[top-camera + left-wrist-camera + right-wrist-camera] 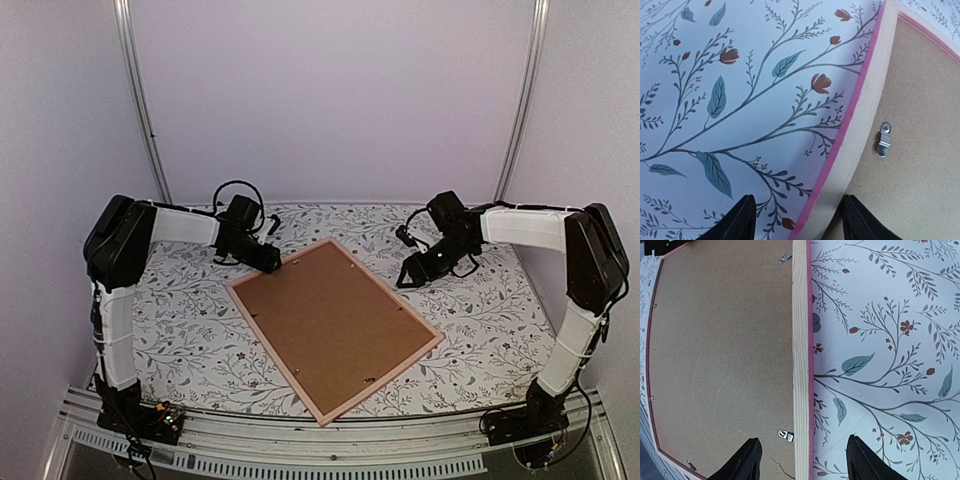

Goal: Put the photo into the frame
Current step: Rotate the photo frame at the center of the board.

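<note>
The frame (333, 327) lies face down in the middle of the table, its brown backing board up, with a pink outer edge and pale wood rail. The photo is not in view. My left gripper (268, 262) is open at the frame's far left rail; in the left wrist view its fingers straddle the rail (860, 145), one over the tablecloth, one over the board. My right gripper (408, 275) is open above the frame's far right rail (801, 365), with its fingers on either side. Small metal clips (884, 138) (786, 435) sit on the board by the rail.
The table carries a white floral cloth (480, 310). White walls and metal posts (140, 100) enclose the back and sides. The arm bases stand at the near edge (130, 415).
</note>
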`<state>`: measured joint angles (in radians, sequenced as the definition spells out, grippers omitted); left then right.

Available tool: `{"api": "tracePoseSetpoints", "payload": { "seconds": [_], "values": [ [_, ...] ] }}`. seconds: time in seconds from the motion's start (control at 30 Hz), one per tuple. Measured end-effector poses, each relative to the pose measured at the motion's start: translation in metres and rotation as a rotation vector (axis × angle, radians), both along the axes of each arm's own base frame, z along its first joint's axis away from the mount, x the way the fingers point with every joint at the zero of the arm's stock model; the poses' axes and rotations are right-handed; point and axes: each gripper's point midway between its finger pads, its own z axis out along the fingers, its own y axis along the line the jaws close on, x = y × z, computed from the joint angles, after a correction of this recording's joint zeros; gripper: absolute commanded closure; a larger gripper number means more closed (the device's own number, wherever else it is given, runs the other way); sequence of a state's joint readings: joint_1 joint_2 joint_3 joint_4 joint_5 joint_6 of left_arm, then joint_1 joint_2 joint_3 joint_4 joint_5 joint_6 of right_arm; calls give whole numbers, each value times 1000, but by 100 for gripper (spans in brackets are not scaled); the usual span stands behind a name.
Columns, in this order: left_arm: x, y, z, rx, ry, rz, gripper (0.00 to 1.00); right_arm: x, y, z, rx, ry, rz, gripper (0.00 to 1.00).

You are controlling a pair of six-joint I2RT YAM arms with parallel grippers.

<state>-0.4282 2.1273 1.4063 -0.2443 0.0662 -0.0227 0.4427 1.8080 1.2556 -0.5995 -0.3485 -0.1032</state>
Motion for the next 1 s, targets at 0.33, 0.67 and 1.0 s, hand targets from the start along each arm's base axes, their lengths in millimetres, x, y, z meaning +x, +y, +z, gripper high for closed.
{"api": "tracePoseSetpoints", "payload": {
  "seconds": [0.33, 0.67, 1.0],
  "values": [
    [-7, -7, 0, -60, 6, -10, 84, -18, -13, 16, 24, 35, -140, 39],
    [-44, 33, 2, -148, 72, 191, 84, -34, -24, 7, 20, 121, -274, 35],
    [-116, 58, 4, -232, 124, 323, 82, -52, -41, -17, -18, 192, -390, 34]
  ]
}}
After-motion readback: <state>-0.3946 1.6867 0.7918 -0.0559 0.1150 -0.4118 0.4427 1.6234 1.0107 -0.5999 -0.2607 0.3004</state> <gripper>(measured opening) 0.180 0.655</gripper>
